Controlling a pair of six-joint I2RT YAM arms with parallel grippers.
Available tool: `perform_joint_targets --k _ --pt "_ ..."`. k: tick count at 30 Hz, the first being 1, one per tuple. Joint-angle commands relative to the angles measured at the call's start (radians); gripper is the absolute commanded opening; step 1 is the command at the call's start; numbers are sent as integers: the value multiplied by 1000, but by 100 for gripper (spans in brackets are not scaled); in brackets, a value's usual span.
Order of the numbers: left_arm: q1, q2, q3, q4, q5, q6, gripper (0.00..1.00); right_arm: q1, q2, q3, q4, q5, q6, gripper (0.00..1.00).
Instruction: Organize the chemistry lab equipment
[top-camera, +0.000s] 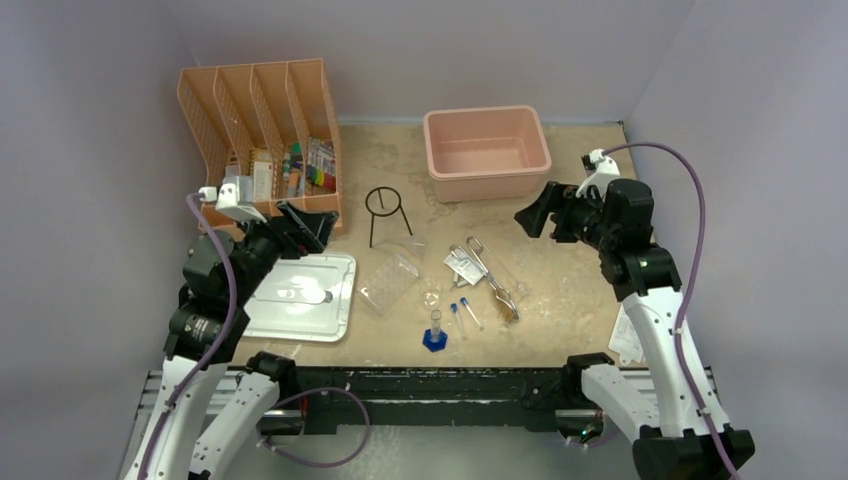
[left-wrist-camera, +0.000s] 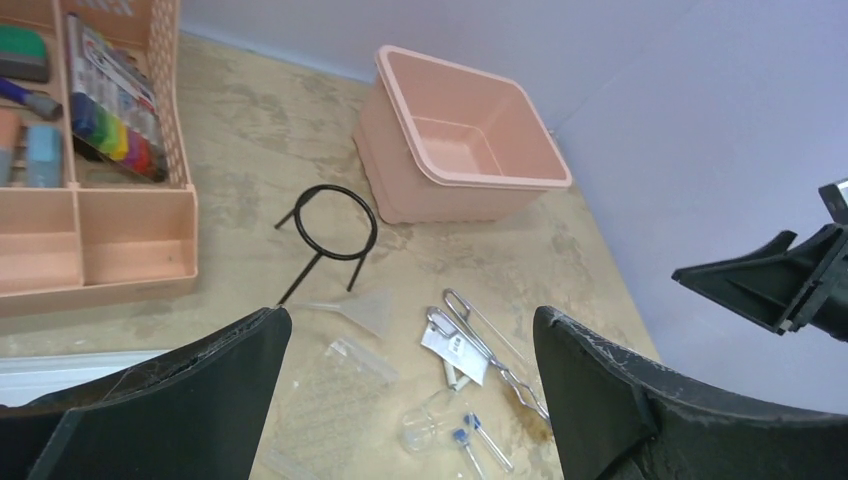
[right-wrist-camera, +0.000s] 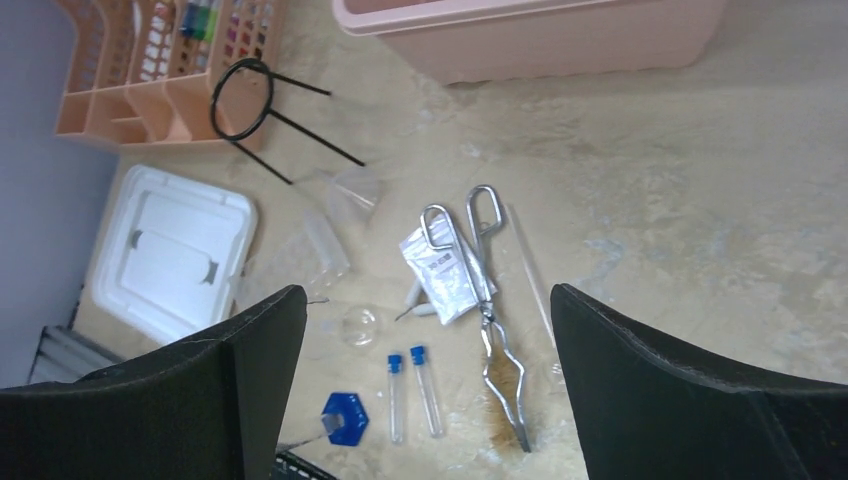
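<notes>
**Both grippers empty; the clutter lies between them, with the tongs on the right arm's side**

The right gripper (top-camera: 535, 212) hangs with its jaws spread wide and nothing in them, above the table's right half and just near of the pink bin (top-camera: 541, 142). The left gripper (top-camera: 316, 222) is equally wide and empty. It sits over the far edge of the white lid (top-camera: 300, 300), close to the pink organiser (top-camera: 255, 110).

The equipment lies on the table (top-camera: 580, 290) between the two. From the right gripper, the metal tongs (right-wrist-camera: 487, 300) lie to the near-left. Their long axis runs from loop handles at far-left to tips at near-right, so a grasp probably wants the jaws set across that line. The test-tube brush (right-wrist-camera: 503, 380) lies at the tong tips, though whether it touches them is hard to tell.

Left of these are the two blue-capped vials (right-wrist-camera: 397, 395), the tiny glass dish (right-wrist-camera: 360, 325) and the blue-based cylinder (top-camera: 434, 335).

The clear plastic tray (top-camera: 390, 282) and the black tripod (top-camera: 385, 205) sit nearer the left gripper. The right arm looks the handier one for the tongs.
</notes>
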Motion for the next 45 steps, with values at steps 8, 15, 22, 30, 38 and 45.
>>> perform_joint_targets --k 8,15,22,30,38,45 --pt "-4 38 -124 13 73 -66 93 167 62 -26 158 -38 97 89" --pt "-4 96 -180 3 -49 -113 94 375 231 7 211 206 109 88" --pt "-4 225 -127 -43 -204 -138 92 546 540 178 326 358 87 85" --pt "-4 217 -82 -134 -320 -142 91 657 861 522 310 572 67 75" --pt "-4 160 -92 -174 -317 -144 90 661 1097 723 264 655 64 56" --pt "-4 148 -91 -198 -324 -134 90 672 1178 784 233 592 60 54"
